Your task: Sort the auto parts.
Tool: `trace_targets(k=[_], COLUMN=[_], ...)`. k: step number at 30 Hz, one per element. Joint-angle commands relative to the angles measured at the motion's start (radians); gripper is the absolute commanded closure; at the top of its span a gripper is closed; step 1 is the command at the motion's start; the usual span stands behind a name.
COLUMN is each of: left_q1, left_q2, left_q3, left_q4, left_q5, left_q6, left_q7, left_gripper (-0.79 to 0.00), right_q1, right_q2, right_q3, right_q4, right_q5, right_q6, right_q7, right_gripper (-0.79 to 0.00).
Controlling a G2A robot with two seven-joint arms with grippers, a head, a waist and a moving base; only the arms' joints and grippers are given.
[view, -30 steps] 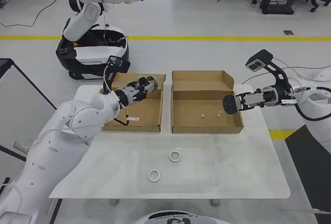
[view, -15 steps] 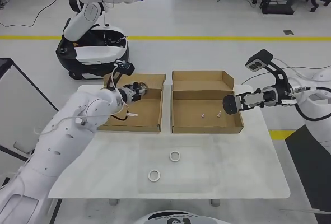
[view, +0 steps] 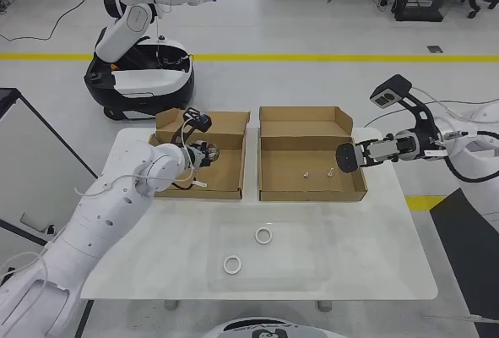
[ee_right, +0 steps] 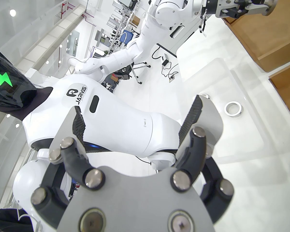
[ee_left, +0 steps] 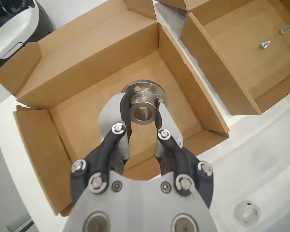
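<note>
My left gripper [ee_left: 142,112] is shut on a metal flanged bushing [ee_left: 143,97], holding it above the floor of the left cardboard box [view: 224,177]; from above the bushing [view: 208,153] hangs over that box's middle. The right cardboard box [view: 274,182] holds two small metal pins [view: 306,177] [view: 329,171]. Two white rings [view: 264,236] [view: 232,265] lie on the table nearer the front. My right gripper [ee_right: 140,119] is open and holds nothing; it hovers at the right box's right wall [view: 347,158].
The white table [view: 367,253] has free room at the front and right. Another white robot base [view: 139,80] stands on the floor behind the left box. A yellow floor line [view: 317,57] runs across the back.
My left arm swung and drew the bushing from the left box's back right area toward its middle, lower over the box. The right arm stayed still.
</note>
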Motion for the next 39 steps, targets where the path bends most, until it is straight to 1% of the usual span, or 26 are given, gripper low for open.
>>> trace_targets(k=[1,7,12,20,27,39], left_q1=[-0.013,-0.052,-0.085,-0.125,-0.125,-0.092], left_q2=[-0.01,-0.04,-0.071,-0.106,-0.117,-0.123], left_q3=[0.022,0.077,0.124,0.169,0.173,0.159], left_q4=[0.03,0.101,0.168,0.263,0.286,0.278], left_q5=[0.004,0.01,0.014,0.035,0.051,0.073], left_q6=[-0.009,-0.035,-0.045,-0.068,-0.081,-0.095], left_q7=[-0.004,-0.01,-0.01,-0.025,-0.044,-0.059], left_gripper=[0.0,0.0,0.0,0.0,0.0,0.0], right_q1=[0.0,0.0,0.0,0.0,0.0,0.0], right_q2=[0.0,0.0,0.0,0.0,0.0,0.0], right_q3=[0.0,0.0,0.0,0.0,0.0,0.0], right_q4=[0.0,0.0,0.0,0.0,0.0,0.0], right_q5=[0.0,0.0,0.0,0.0,0.0,0.0], right_q6=[0.0,0.0,0.0,0.0,0.0,0.0], right_q7=[0.0,0.0,0.0,0.0,0.0,0.0], right_gripper=[-0.785,-0.785,-0.785,-0.785,-0.785,-0.785])
